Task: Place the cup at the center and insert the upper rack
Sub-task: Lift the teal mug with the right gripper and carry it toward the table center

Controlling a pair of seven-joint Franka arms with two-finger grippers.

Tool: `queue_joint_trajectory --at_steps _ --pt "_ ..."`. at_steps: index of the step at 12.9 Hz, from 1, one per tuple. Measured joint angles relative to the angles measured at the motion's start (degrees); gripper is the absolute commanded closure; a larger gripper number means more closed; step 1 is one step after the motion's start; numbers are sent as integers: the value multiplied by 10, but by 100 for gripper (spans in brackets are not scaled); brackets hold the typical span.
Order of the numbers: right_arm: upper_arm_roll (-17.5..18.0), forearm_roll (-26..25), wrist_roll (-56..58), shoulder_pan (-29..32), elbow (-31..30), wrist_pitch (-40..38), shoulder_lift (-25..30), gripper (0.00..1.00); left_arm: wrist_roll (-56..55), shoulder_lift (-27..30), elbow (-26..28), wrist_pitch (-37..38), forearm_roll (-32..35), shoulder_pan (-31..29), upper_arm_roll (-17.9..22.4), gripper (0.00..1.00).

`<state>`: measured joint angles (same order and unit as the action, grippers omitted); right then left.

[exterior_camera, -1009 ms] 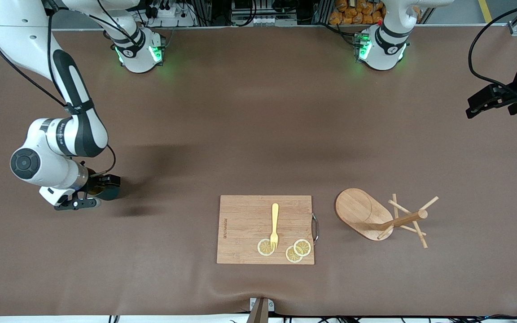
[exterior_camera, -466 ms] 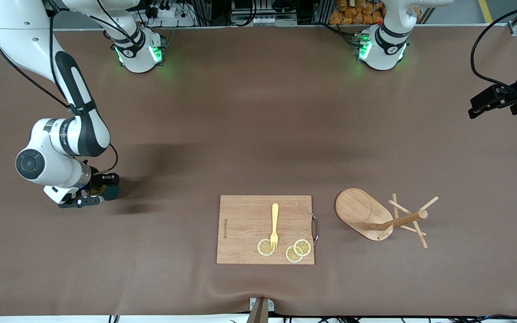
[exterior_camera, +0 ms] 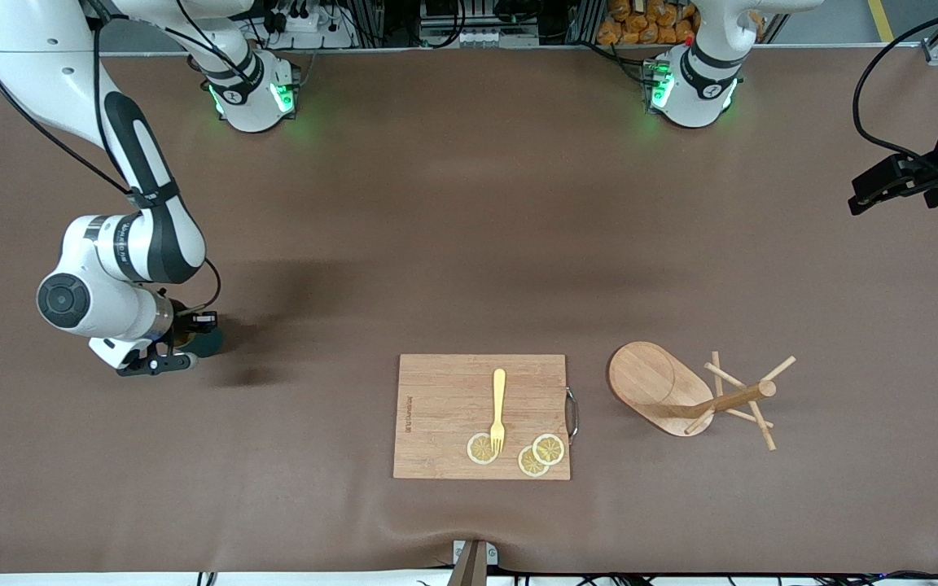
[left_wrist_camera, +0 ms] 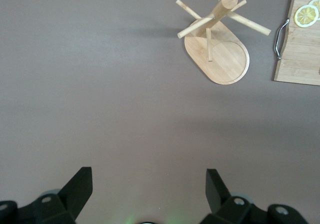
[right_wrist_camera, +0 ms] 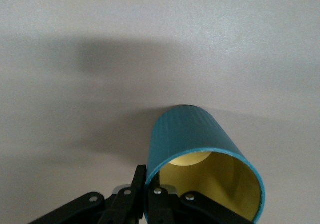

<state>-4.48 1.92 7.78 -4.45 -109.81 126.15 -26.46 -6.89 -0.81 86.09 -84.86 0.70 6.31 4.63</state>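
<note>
Cup: dark teal cup (right_wrist_camera: 200, 149) with ribbed outside and yellowish inside; I see it on the brown surface (exterior_camera: 453, 228) at the right arm's end, well apart from the board and the rack. In the front view only a sliver of it (exterior_camera: 207, 342) shows past the arm's wrist.
Cup grip: I see the right gripper (right_wrist_camera: 148, 191) down at the cup's rim, its jaws pressed together on the wall, one finger outside and one inside. I cannot tell from these views whether the cup's base is on the surface or just off it.
Right gripper, front view: it (exterior_camera: 184, 335) sits low at the cup, mostly hidden under the wrist.
Upper rack: the light wooden mug tree (exterior_camera: 685, 391) stands upright toward the left arm's end, oval base flat on the surface, post and pegs rising above it. My left wrist view shows it (left_wrist_camera: 216, 39) too.
Cutting board: the rectangular wooden board (exterior_camera: 444, 407) lies between cup and rack, just beside the rack's base, nearer the front camera than the cup.
On the board: a yellow fork (exterior_camera: 498, 407) and three lemon slices (exterior_camera: 548, 448).
Left gripper: it (left_wrist_camera: 147, 196) waits high over bare surface at the left arm's end, jaws spread wide, holding nothing; in the front view (exterior_camera: 884, 191).
</note>
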Motion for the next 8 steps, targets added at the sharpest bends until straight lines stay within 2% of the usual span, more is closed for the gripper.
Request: queue_joint_trajectory --at_steps 4,8 --pt "15 0 0 0 24 -14 1 100 0 0 0 0 0 3 -4 0" --pt "55 2 -6 -9 69 -61 13 100 0 0 0 0 0 4 -6 0"
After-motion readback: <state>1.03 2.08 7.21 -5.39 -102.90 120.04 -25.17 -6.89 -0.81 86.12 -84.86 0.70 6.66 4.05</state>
